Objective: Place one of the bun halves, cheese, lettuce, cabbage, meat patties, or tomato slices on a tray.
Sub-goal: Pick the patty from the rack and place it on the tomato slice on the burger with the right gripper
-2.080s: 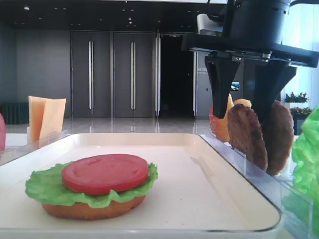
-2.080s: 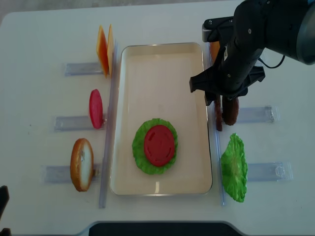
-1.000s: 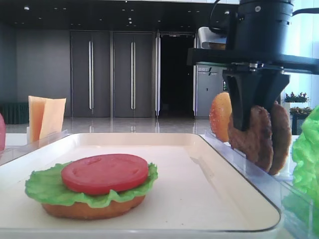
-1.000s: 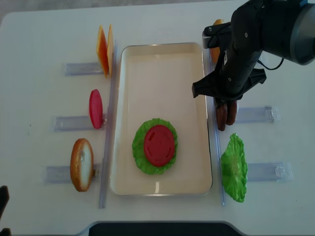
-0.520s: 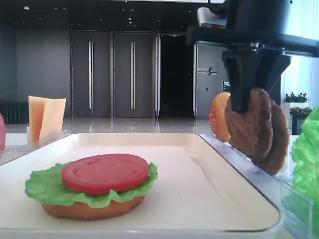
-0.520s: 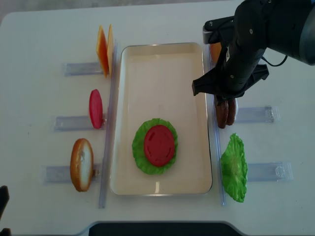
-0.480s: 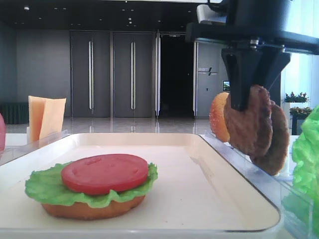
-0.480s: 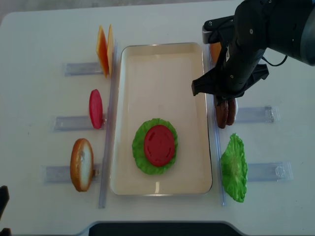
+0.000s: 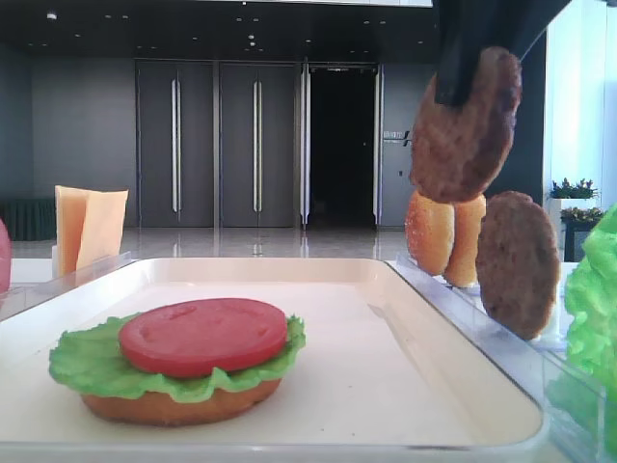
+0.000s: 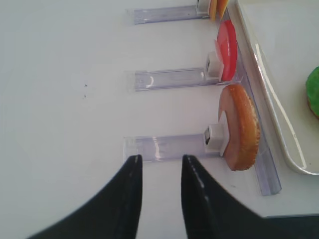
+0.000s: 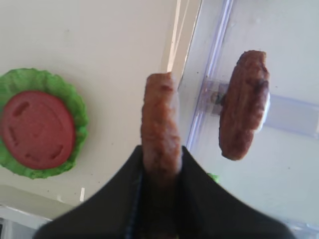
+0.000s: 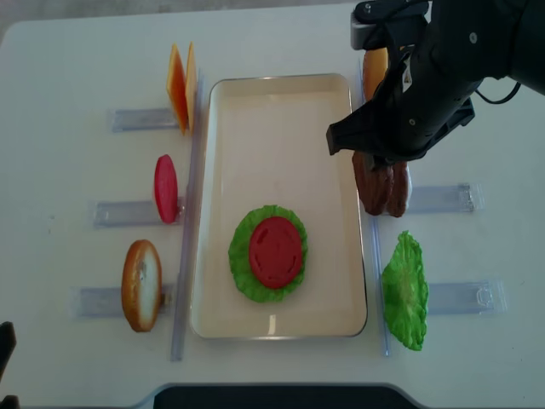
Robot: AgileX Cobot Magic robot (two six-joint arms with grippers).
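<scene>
My right gripper [image 11: 160, 160] is shut on a dark-brown meat patty [image 11: 160, 124], held on edge in the air. Seen from the table's level, this patty [image 9: 465, 125] hangs above the tray's right rim. From above, the held patty [image 12: 368, 183] is just right of the cream tray [image 12: 272, 128]. A second patty [image 11: 244, 104] stands in its clear rack. On the tray lies a stack: a bottom bun half [image 9: 154, 407], lettuce [image 12: 243, 266] and a tomato slice [image 12: 275, 251]. My left gripper [image 10: 159, 162] is open over the bare table beside a bun half [image 10: 241, 127].
Left of the tray, clear racks hold cheese slices [image 12: 180, 85], a tomato slice [image 12: 165, 188] and a bun half [image 12: 140, 284]. On the right stand bun halves [image 12: 373, 68], the second patty [image 12: 397, 189] and a lettuce leaf [image 12: 404, 291].
My right gripper has risen with the patty, lifting it out of its rack and away from the second patty. The left gripper has not moved.
</scene>
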